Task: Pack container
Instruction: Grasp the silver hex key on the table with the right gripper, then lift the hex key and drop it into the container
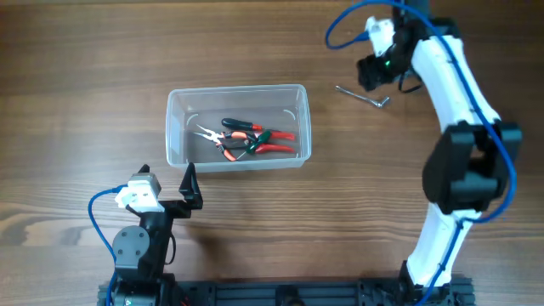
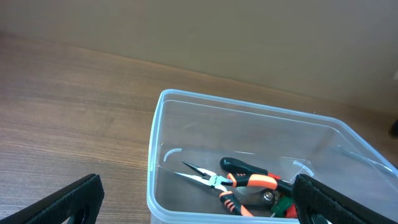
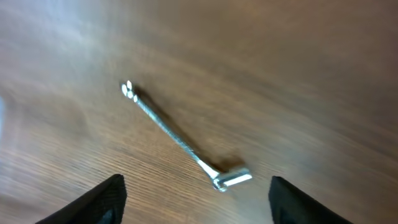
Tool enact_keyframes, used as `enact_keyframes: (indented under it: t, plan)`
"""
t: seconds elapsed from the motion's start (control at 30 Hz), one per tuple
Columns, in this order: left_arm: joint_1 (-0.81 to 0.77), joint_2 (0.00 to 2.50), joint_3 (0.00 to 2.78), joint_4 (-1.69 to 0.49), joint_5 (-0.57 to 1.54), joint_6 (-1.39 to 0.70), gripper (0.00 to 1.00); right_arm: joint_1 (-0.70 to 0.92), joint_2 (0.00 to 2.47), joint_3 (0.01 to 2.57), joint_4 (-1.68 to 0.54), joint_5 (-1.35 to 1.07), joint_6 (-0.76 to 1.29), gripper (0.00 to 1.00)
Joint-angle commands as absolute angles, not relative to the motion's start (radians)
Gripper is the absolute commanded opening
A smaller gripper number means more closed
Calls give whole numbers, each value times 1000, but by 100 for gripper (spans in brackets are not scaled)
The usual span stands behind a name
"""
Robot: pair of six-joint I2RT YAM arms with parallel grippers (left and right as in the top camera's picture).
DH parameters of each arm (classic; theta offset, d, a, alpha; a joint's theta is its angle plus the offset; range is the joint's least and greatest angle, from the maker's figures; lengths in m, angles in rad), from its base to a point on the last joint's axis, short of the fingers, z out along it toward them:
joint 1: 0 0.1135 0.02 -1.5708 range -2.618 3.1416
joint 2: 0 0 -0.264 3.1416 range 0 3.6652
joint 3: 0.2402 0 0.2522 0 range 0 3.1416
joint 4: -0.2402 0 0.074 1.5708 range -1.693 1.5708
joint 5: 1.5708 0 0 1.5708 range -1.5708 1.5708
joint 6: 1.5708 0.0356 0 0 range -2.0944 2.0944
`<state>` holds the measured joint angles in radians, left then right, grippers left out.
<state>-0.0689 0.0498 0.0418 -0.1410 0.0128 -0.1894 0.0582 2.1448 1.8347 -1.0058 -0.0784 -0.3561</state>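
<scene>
The clear plastic container [image 1: 177, 127] sits on the wooden table left of centre and holds orange-and-black needle-nose pliers [image 1: 223, 143] and red-and-green handled cutters [image 1: 270, 140]. In the left wrist view the container [image 2: 155, 155] and pliers [image 2: 239, 182] lie just ahead. My left gripper [image 1: 189, 191] [image 2: 196, 208] is open and empty, near the container's front left corner. A silver hex key [image 1: 361, 93] [image 3: 180, 140] lies on the table to the right of the container. My right gripper [image 1: 374, 72] [image 3: 196, 202] is open and empty, just above the hex key.
The right arm's white links [image 1: 459, 161] reach from the front right edge to the back right. Blue cables [image 1: 340, 25] loop at both arms. Bare wood surrounds the container.
</scene>
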Motion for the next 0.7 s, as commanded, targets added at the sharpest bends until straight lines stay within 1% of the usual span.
enact_keyframes:
  t: [0.0, 0.03, 0.13, 0.17, 0.27, 0.47, 0.53, 0.6, 0.67]
  plan:
    - [-63, 53, 38, -142, 10, -198, 100, 68, 2180, 1840, -998, -113, -569, 55]
    - [-63, 53, 38, -142, 10, -198, 100, 68, 2192, 1840, -995, -113, -579, 52]
    - [-63, 53, 38, -142, 10, -198, 100, 68, 2222, 1840, -988, -113, -575, 52]
    - [-63, 53, 38, -142, 10, -198, 100, 68, 2231, 1840, -990, -113, -575, 50]
    - [-63, 53, 38, -142, 10, -198, 100, 71, 2254, 1840, -1001, -113, -575, 47]
    - [-63, 53, 37, -142, 10, -198, 100, 74, 2284, 1840, -1011, -129, -565, 45]
    - [-63, 53, 38, -142, 10, -198, 100, 76, 2294, 1840, -1011, -128, -550, 41]
    - [-63, 53, 38, -142, 10, -198, 100, 76, 2300, 1839, -1012, -129, -542, 32]
    - [-63, 53, 38, -142, 10, -198, 100, 76, 2305, 1827, -999, -129, -519, 30]
